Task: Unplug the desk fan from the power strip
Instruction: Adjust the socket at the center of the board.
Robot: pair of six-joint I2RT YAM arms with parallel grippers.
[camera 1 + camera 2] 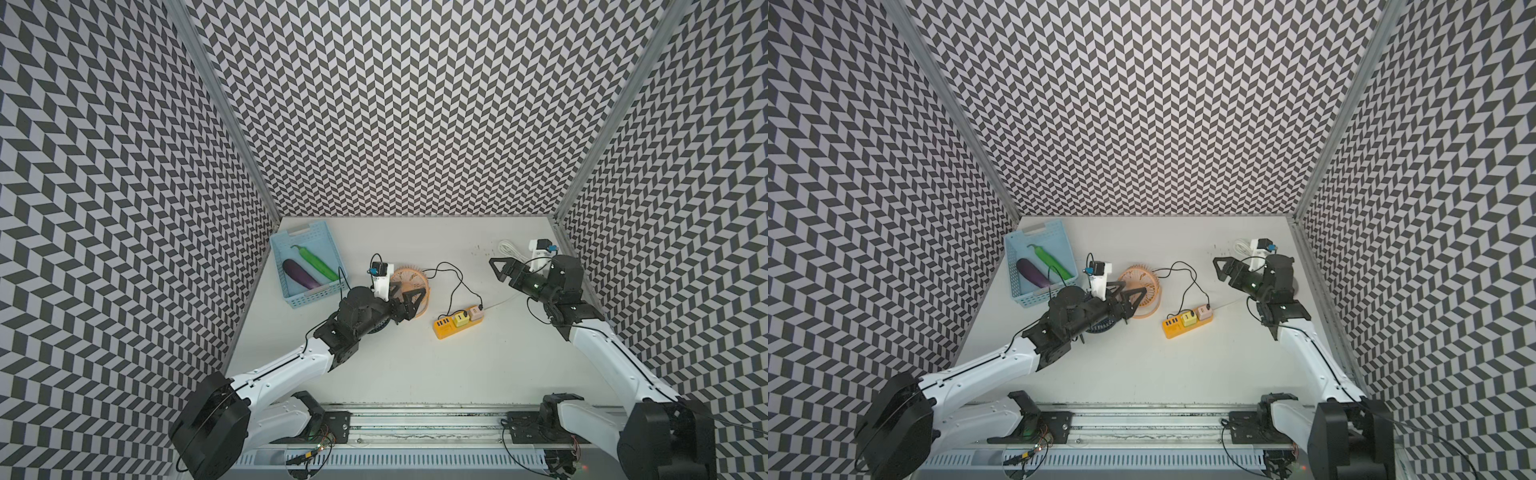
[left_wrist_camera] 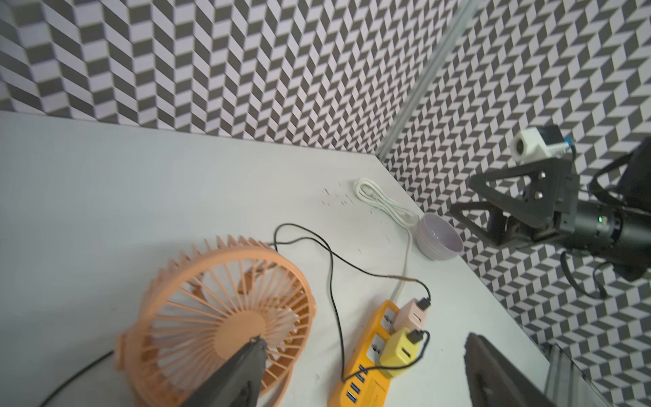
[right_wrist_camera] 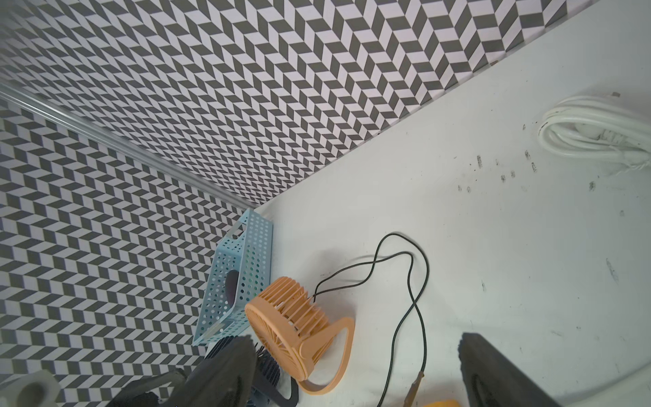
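Note:
The orange desk fan [image 1: 409,276] [image 2: 225,310] [image 3: 285,317] stands mid-table. To its right lies the orange-yellow power strip [image 1: 446,328] [image 1: 1173,330] [image 2: 366,384], with a pink adapter [image 2: 412,315] and a yellow adapter [image 2: 398,349] in its sockets. A thin black cord [image 1: 457,282] is plugged into each; which one is the fan's I cannot tell. My left gripper [image 1: 409,293] [image 1: 1133,286] [image 2: 364,339] hangs open over the fan's near side, holding nothing. My right gripper [image 1: 498,270] [image 1: 1221,268] [image 3: 355,340] is open and empty, raised at the right, well away from the strip.
A blue basket [image 1: 291,291] at the back left holds an eggplant [image 1: 301,274] and a long green vegetable [image 1: 318,262]. A dark fan [image 1: 380,328] sits under my left arm. The strip's coiled white cord [image 1: 509,249] and a lilac bowl [image 2: 440,239] lie near the right wall.

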